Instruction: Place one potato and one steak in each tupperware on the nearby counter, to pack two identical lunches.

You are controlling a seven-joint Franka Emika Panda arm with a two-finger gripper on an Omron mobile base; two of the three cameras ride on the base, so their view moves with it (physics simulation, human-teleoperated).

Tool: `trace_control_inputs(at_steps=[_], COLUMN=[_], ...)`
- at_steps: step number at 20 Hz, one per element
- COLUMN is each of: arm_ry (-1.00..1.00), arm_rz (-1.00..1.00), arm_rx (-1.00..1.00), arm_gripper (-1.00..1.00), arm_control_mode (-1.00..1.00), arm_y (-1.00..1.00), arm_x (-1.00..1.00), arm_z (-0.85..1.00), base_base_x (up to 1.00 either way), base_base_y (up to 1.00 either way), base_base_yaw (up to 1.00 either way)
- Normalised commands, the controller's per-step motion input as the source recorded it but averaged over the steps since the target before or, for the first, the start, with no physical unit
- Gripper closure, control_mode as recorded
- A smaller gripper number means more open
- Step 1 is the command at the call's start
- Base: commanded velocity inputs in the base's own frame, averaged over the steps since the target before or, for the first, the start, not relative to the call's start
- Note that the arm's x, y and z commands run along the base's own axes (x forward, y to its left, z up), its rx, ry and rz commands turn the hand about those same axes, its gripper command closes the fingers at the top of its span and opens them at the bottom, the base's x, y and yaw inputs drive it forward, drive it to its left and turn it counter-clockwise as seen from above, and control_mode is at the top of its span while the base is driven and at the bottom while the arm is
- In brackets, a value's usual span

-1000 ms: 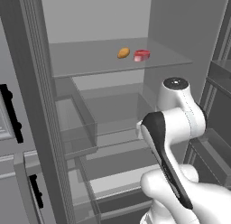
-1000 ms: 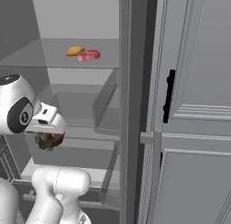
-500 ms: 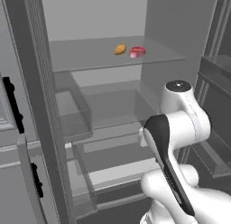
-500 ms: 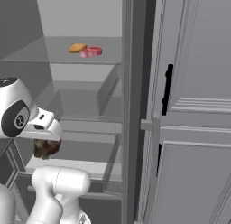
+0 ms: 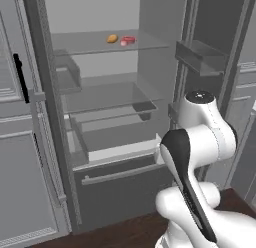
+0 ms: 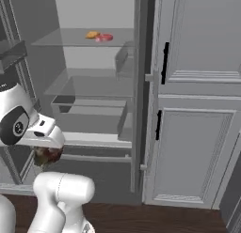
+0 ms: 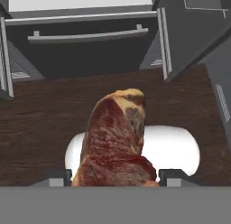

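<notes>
My gripper (image 7: 116, 178) is shut on a dark brown lumpy steak (image 7: 116, 137), which stands up between the fingertips (image 7: 57, 177) above the dark wood floor. In the right base view this steak (image 6: 47, 156) hangs under the hand at the lower left. On the top glass shelf of the open fridge lie an orange-tan potato (image 5: 112, 38) and, just to its right, a flat red-pink steak (image 5: 128, 40). The right base view shows the same potato (image 6: 92, 34) and red steak (image 6: 104, 38). The tupperware and the counter are out of view.
The fridge (image 5: 107, 122) stands open ahead, with glass shelves, a pulled-out drawer (image 5: 115, 154) and door bins (image 5: 200, 57). Tall grey cabinet doors with black handles (image 6: 164, 63) stand to its right. Dark wood floor (image 6: 155, 218) lies in front.
The whole picture has shifted: the base has backed away from the fridge, which now looks farther off with floor showing. The brown steak stays in the gripper.
</notes>
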Motion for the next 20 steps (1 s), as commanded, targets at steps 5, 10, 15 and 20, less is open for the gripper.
trace_control_inputs(at_steps=[5,10,15,20], arm_ry=[0.00,0.00,0.00,0.00], arm_rz=[0.00,0.00,0.00,0.00], arm_rx=[0.00,0.00,0.00,0.00], arm_gripper=[1.00,1.00,1.00,1.00], arm_control_mode=[1.00,1.00,1.00,1.00], arm_y=[0.00,0.00,0.00,0.00], arm_x=[0.00,0.00,0.00,0.00], arm_z=[0.00,0.00,0.00,0.00], base_base_x=[-0.56,0.00,0.16,0.11], base_base_y=[-0.39,-0.67,-0.76,-0.80], base_base_yaw=[-0.58,-0.72,-0.66,-0.71])
